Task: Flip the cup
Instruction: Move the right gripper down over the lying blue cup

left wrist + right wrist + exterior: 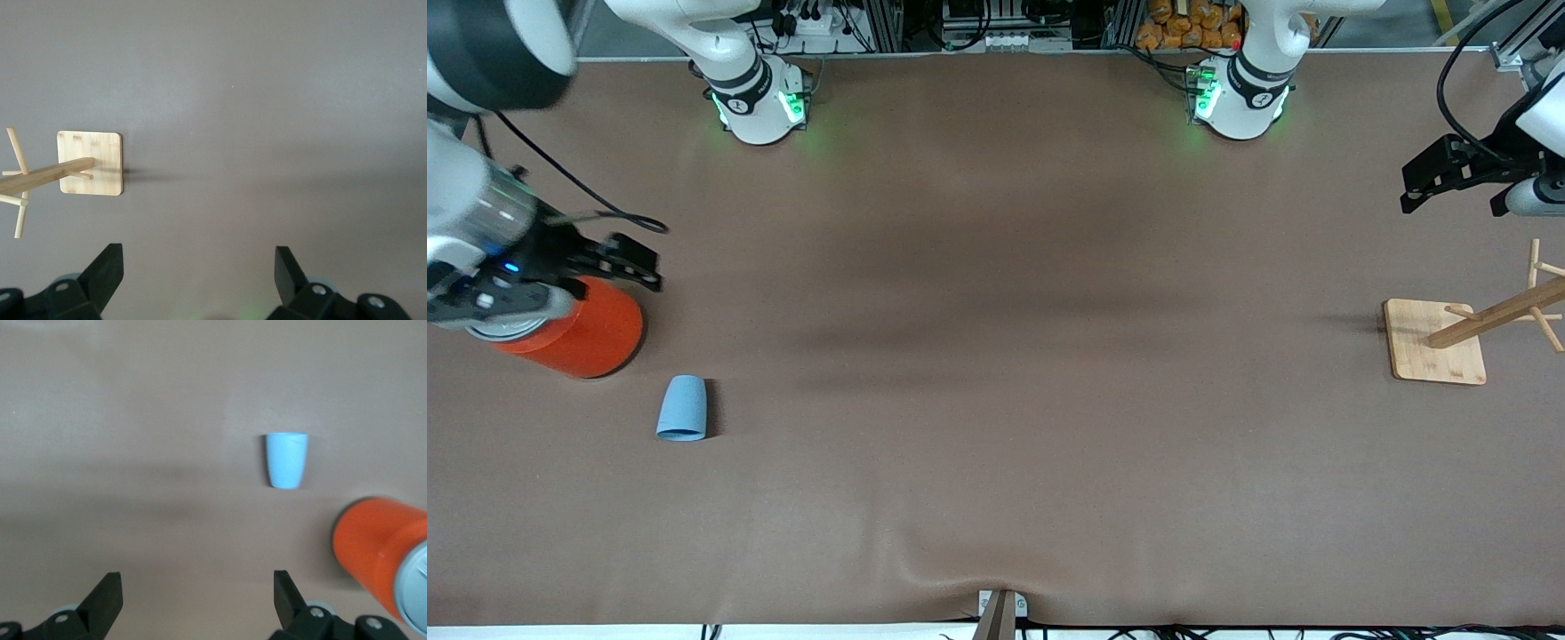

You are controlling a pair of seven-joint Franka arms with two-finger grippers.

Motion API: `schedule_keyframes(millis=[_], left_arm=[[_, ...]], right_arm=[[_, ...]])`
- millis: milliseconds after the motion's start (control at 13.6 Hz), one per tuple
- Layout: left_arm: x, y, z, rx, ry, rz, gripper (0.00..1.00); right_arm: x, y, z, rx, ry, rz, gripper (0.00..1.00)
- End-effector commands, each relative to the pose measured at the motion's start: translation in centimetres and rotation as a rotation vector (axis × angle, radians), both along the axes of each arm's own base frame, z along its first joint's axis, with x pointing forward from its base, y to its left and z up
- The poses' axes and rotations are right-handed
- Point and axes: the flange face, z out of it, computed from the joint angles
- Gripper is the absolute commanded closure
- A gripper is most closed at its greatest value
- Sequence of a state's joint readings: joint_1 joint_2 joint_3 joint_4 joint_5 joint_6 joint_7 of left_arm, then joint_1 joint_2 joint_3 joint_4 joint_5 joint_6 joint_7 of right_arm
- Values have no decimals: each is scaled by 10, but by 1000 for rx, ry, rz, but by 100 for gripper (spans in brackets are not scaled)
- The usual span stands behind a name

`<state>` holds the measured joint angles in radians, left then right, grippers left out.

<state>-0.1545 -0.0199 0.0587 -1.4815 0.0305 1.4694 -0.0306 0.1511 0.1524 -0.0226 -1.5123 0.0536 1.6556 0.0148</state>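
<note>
**Cup flip not yet begun**

The cup (682, 408) lies on its side, lower left of the front view, beside the orange can (578, 333). The right gripper (618, 262) hangs over the can, jaws wide and empty. The left gripper (1427, 182) waits wide open at upper right, over the table near the wooden rack (1436, 342). Everything remains: reach, grasp, upend.

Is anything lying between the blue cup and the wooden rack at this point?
Nothing: the front view shows only bare brown table between the light-blue cup, lying on its side, and the wooden rack at the left arm's end.
</note>
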Motion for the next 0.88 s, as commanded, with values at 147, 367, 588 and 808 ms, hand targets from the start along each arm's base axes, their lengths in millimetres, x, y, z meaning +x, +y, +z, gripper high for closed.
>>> schedule_keyframes(millis=[147, 367, 588, 808], left_arm=[[2, 4, 4, -11, -8, 12, 0], [2, 5, 4, -9, -7, 14, 0], [-1, 5, 8, -10, -8, 5, 0], [-2, 6, 7, -9, -5, 0, 0]], right_arm=[[10, 3, -12, 21, 12, -6, 0], [31, 4, -59, 3, 42, -8, 0], [50, 7, -92, 6, 9, 4, 0], [38, -6, -117, -20, 128, 27, 0]])
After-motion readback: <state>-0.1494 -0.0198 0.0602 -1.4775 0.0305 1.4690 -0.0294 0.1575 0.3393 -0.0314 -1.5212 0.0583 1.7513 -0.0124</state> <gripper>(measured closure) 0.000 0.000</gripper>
